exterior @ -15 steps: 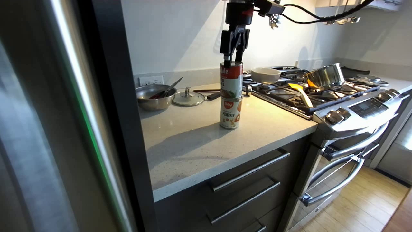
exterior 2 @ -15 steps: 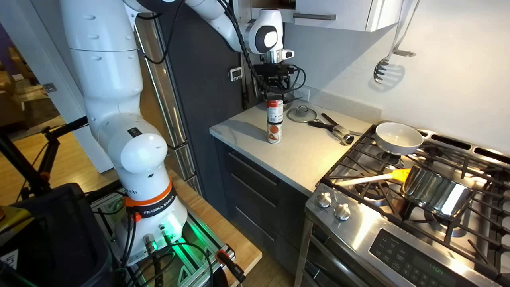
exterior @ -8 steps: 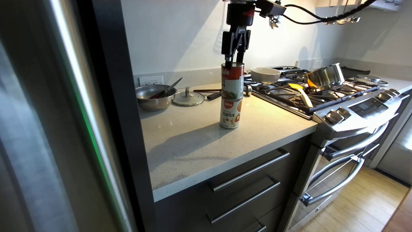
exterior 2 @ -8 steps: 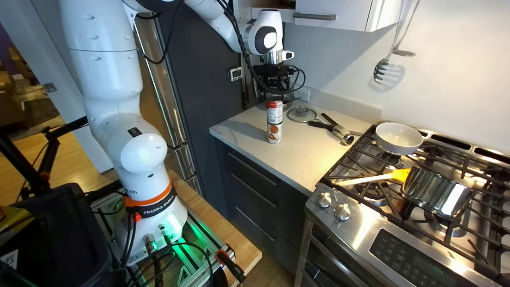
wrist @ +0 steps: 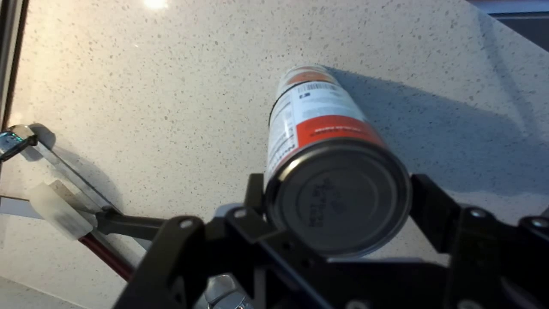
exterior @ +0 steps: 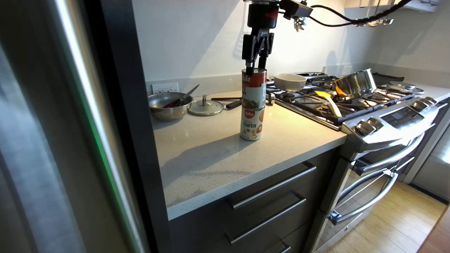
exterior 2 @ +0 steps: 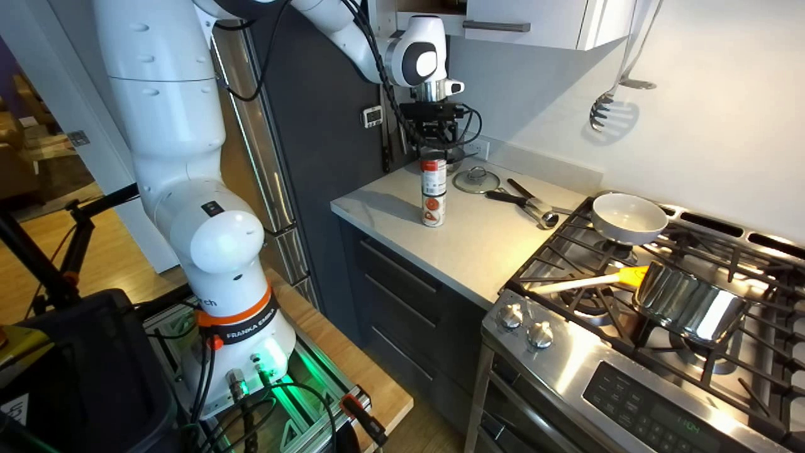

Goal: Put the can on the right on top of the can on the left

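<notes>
The upper can (exterior: 254, 89), with a red and white label, stands upright on the lower pumpkin can (exterior: 251, 124), which has a white label, on the counter. The upper can appears to touch the lower one and sits slightly to one side of it. Both cans also show in an exterior view (exterior 2: 434, 179). My gripper (exterior: 255, 71) points down with its fingers on either side of the upper can's top rim. In the wrist view the fingers (wrist: 338, 191) press against both sides of the rim. The lower can (wrist: 306, 75) is mostly hidden there.
A metal bowl (exterior: 168, 112) with utensils, a glass lid (exterior: 205, 108) and loose utensils (exterior 2: 525, 204) lie on the counter near the wall. A stove with a white bowl (exterior 2: 629, 219) and a tilted steel pot (exterior 2: 688, 302) stands beside the counter. A tall fridge panel flanks the other side.
Between one second and half a second ago, the gripper and upper can shift slightly to the right and down in an exterior view. Since then nothing visibly moves.
</notes>
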Robot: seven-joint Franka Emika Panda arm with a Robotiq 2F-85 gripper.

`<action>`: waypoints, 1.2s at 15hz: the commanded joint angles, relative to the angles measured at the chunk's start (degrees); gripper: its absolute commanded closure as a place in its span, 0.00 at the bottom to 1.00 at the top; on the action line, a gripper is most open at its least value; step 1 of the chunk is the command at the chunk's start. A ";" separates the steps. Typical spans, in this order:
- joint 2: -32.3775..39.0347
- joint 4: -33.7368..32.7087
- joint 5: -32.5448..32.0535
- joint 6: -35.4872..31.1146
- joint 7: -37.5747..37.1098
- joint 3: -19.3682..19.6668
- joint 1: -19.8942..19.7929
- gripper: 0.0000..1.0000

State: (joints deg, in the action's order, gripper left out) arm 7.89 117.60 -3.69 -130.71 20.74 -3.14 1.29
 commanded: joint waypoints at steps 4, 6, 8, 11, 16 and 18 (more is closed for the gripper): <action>-2.00 2.39 -0.51 -0.75 -1.17 0.18 -0.06 0.42; -2.06 2.50 -0.67 -0.64 -1.44 0.23 -0.03 0.42; -2.19 2.70 -1.07 -0.57 -2.04 0.33 0.04 0.42; -2.48 3.05 -1.42 -0.39 -2.76 0.45 0.11 0.42; -2.57 3.08 -1.86 0.05 -3.87 0.47 0.20 0.42; -2.69 3.06 -2.02 0.37 -4.31 0.47 0.23 0.42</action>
State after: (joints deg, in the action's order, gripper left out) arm 6.99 118.86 -4.02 -130.77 18.38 -2.91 1.29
